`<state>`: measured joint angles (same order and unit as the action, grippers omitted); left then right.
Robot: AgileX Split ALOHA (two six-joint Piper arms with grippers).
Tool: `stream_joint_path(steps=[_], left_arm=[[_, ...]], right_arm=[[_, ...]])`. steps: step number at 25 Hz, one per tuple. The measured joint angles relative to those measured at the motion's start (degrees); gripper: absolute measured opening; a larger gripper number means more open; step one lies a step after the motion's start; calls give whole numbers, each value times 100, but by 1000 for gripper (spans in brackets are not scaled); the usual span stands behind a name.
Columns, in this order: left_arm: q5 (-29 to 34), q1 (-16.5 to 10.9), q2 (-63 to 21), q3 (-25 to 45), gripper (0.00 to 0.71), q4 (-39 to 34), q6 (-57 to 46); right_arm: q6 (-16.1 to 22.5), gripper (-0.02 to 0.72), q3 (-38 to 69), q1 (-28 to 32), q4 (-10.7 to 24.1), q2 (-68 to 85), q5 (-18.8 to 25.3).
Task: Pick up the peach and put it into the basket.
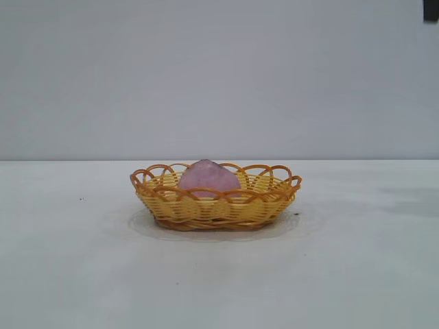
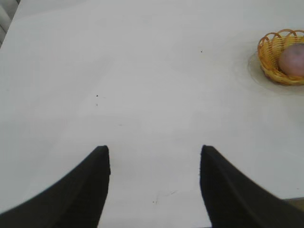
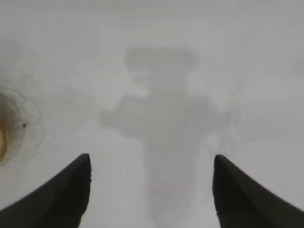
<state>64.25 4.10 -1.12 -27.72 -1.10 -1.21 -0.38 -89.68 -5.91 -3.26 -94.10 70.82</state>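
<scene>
No brand, label or writing can be read anywhere in these views. The peach (image 1: 208,177) sits inside the basket (image 1: 171,209), roughly in its middle, its pale pink top rising above the looped orange-brown rim; the basket stands on the white desk (image 1: 68,274) with a plain grey wall (image 1: 206,68) behind it. The exterior view shows basket and peach head-on but neither arm, apart from a small dark object (image 1: 431,9) high above and far to the right of the basket, too cropped to identify. The left wrist view gives what the exterior view lacks: the left gripper (image 2: 155,154) hangs over bare desk well apart from the basket, tilted forward and downward, its two dark jaws spread apart with nothing between them; there the basket with the peach lies far off at the picture's edge. The right wrist view shows the right gripper (image 3: 151,162) pointing steeply down at the desk, jaws wide apart and empty, its own shadow (image 3: 164,123) cast on the surface beneath; only a blurred sliver of the basket shows at that picture's border.
</scene>
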Motion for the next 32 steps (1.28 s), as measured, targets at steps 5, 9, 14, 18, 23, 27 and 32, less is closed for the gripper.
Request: stream_joint_path(steps=[5, 9, 14, 18, 23, 27, 32], left_arm=[[0, 0, 0, 0, 366, 0, 0], [0, 0, 0, 0, 366, 0, 0], [0, 0, 0, 0, 366, 0, 0], [0, 0, 0, 0, 366, 0, 0], [0, 0, 0, 0, 366, 0, 0], [0, 0, 0, 0, 366, 0, 0], [0, 0, 0, 0, 366, 0, 0]], right_arm=[[99, 465, 0, 0, 10, 897, 60], [99, 465, 200, 0, 20, 1700, 81], [99, 465, 1401, 0, 172, 2834, 122], [99, 465, 2490, 0, 272, 3918, 134], [99, 465, 3588, 0, 281, 5515, 148], [99, 465, 4325, 0, 281, 6811, 192], [-6, 465, 4927, 0, 281, 8280, 240]])
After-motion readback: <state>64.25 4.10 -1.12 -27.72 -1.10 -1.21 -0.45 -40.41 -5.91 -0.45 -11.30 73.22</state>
